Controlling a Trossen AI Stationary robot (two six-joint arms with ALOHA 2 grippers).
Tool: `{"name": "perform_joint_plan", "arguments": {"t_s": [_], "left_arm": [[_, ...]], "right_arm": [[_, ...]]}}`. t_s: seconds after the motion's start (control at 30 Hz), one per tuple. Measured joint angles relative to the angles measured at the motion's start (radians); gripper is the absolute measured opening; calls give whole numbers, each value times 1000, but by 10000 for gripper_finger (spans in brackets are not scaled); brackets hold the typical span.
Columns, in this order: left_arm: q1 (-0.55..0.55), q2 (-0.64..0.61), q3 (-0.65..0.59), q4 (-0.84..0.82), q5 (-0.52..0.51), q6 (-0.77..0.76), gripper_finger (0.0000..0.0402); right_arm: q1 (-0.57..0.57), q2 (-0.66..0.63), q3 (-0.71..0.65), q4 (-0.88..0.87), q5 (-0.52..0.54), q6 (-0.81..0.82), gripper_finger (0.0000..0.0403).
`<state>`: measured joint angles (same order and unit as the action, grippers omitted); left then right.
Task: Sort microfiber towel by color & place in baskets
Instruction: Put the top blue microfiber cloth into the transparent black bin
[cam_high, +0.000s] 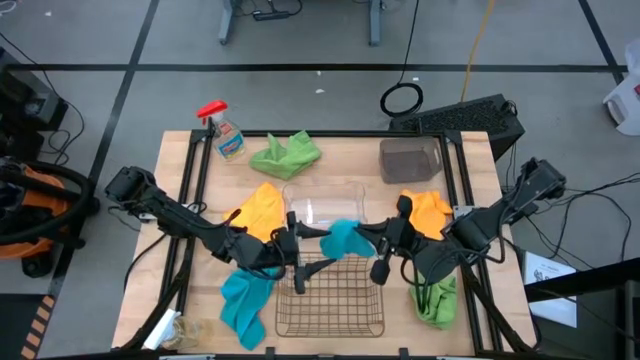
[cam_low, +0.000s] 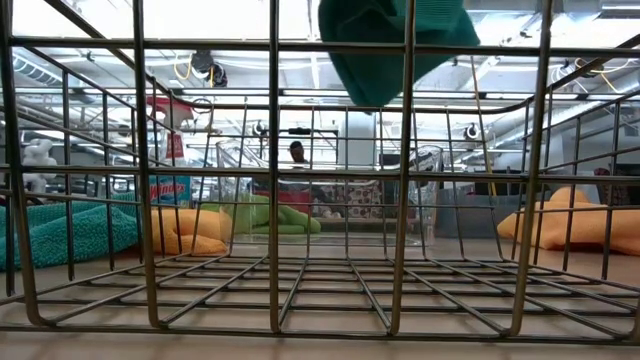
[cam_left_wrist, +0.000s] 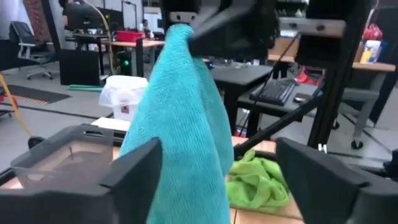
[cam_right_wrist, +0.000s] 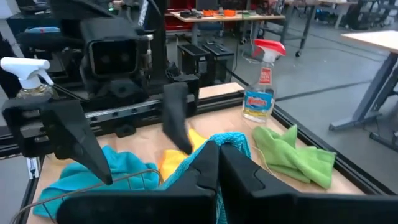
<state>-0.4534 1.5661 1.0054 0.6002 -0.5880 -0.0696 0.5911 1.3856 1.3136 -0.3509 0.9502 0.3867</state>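
At the centre of the frame, the right gripper (cam_high: 362, 234) pinches a teal towel (cam_high: 343, 238) above the wire basket (cam_high: 330, 298); the left gripper (cam_high: 305, 232) beside it is spread open.

We see a spray bottle (cam_high: 227, 135) with a red trigger standing upright near the far left corner of the wooden tabletop (cam_high: 350, 150) — its label blue and white. Beyond the far edge, on the grey floor, a large black box (cam_high: 470, 115) lies beside a coiled black cable (cam_high: 402, 99). In the low view a person (cam_low: 297, 153) shows far off in the room — too small to tell more.
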Motion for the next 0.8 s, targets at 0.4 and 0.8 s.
{"name": "perform_joint_plan", "arguments": {"t_s": [0.4, 0.8], "left_arm": [[62, 50, 0, 67, 17, 49, 356], [147, 45, 0, -75, 280, -22, 58]], "right_arm": [[-2, 8, 0, 86, -10, -59, 0], [-7, 8, 0, 85, -15, -58, 2]]}}
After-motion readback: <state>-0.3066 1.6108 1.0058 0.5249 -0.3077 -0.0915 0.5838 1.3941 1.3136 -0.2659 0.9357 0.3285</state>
